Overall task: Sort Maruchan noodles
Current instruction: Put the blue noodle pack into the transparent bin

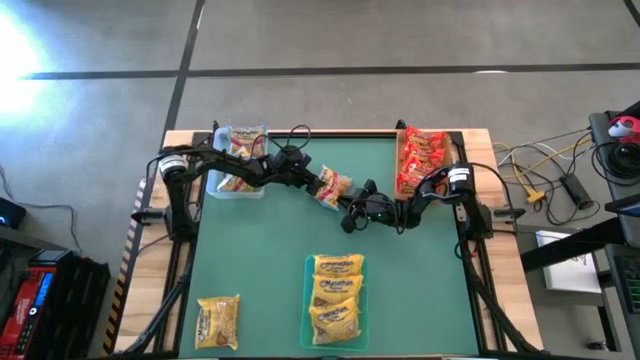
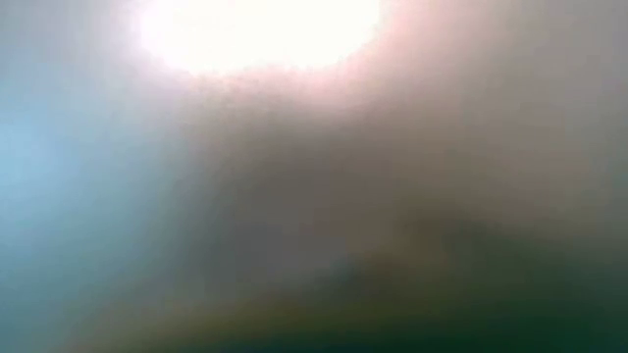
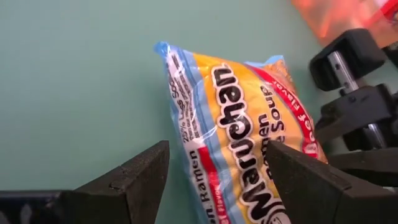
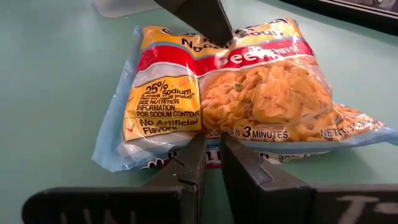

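Note:
One Maruchan noodle packet (image 1: pixel 333 187), yellow with a red band and clear blue edges, lies at mid-table between both arms. My right gripper (image 4: pixel 211 155) comes from the table's right and is shut on the packet's (image 4: pixel 249 93) nearer edge. From the left, my left gripper (image 3: pixel 217 180) stands open, with a finger on either side of the packet's (image 3: pixel 236 124) opposite end. One of its fingertips (image 4: pixel 221 34) shows over the packet's printed face. The low view shows only blur. My right gripper pinches the packet's long edge (image 4: pixel 214 134), about midway along it, between its two fingers. The fingers come nearly level from the table's right side and lie across that edge. The packet lies face up and almost flat; I cannot tell whether it is clear of the table. My left gripper has one fingertip at the packet's red band (image 4: pixel 233 50); I cannot tell whether it touches.
A clear tray (image 1: pixel 212 190) with packets stands at the far left. A tray (image 1: pixel 401 150) of red packets is at the far right. A green tray (image 1: pixel 307 300) of yellow packets sits near the front, and a loose yellow packet (image 1: pixel 218 320) lies at the front left.

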`<state>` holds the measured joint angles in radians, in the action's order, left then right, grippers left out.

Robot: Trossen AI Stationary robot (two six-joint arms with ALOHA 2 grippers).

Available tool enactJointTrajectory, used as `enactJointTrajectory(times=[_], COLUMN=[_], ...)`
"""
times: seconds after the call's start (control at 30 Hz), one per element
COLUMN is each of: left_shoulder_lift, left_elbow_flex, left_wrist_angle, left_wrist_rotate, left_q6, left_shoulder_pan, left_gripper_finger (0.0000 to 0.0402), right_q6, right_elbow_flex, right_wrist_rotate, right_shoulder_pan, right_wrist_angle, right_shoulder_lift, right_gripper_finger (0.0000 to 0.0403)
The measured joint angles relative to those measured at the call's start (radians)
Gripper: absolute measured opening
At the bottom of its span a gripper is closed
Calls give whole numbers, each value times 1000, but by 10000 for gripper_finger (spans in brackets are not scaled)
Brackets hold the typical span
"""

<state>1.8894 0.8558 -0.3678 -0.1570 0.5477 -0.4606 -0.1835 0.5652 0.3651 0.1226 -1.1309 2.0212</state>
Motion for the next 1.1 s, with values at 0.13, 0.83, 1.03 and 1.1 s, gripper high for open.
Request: enactJointTrajectory(times=[0.13, 0.83, 1.03, 1.1], left_shoulder_lift=[50, 75, 75, 74], left_elbow_flex=[0, 0, 0, 0], left_wrist_angle=[-94, -240, -238, -238], left_wrist_rotate=[-85, -251, -256, -256], left_q6=[50, 165, 171, 176], left_shoulder_pan=[-1, 9, 9, 9], left_gripper_finger=[254, 234, 172, 148], right_q6=[21, 58, 65, 64], right_elbow_flex=[0, 0, -10, -12], right_wrist_rotate=[0, 1, 1, 0], right_shoulder_pan=[0, 0, -1, -2], right_wrist_angle=[-4, 5, 202, 313], right_shoulder_lift=[0, -6, -131, -191], right_gripper_finger=[43, 43, 43, 43])
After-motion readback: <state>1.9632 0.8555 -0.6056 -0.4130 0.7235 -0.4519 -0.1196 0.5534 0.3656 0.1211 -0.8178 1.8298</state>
